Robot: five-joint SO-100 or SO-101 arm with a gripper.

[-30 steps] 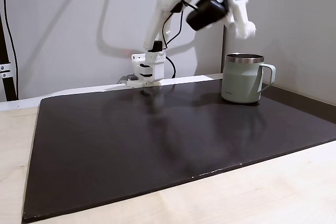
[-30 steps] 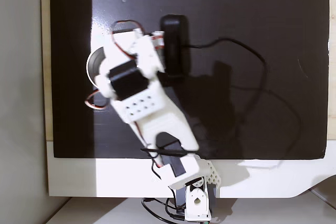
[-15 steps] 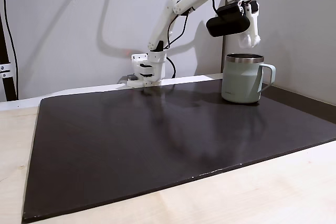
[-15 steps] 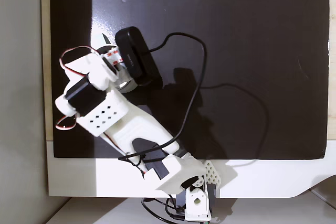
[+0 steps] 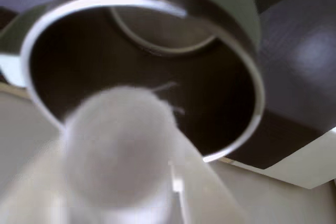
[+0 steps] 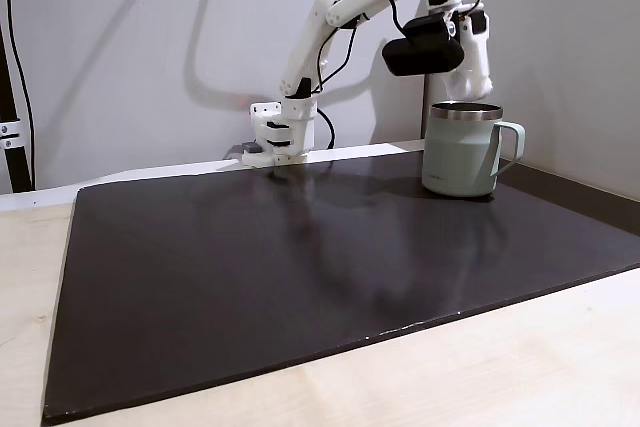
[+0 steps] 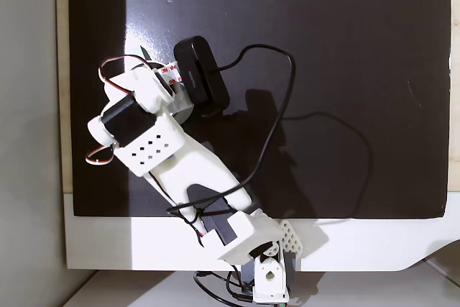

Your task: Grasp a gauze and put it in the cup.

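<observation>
Gauze (image 5: 118, 148): a white roll, blurred and close in the wrist view, between my claw's opening fingers (image 5: 210, 192) directly above the open mouth of the cup (image 5: 231, 35). Cup: pale green mug with a steel rim, upright on the dark mat (image 6: 300, 277) near its far right edge in a fixed view (image 6: 462, 152). My claw (image 6: 470, 77) hangs just over that rim, apart from it. Black camera module (image 6: 424, 52): mounted beside my wrist.

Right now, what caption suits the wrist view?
Pincer releasing white gauze above the open cup.
</observation>
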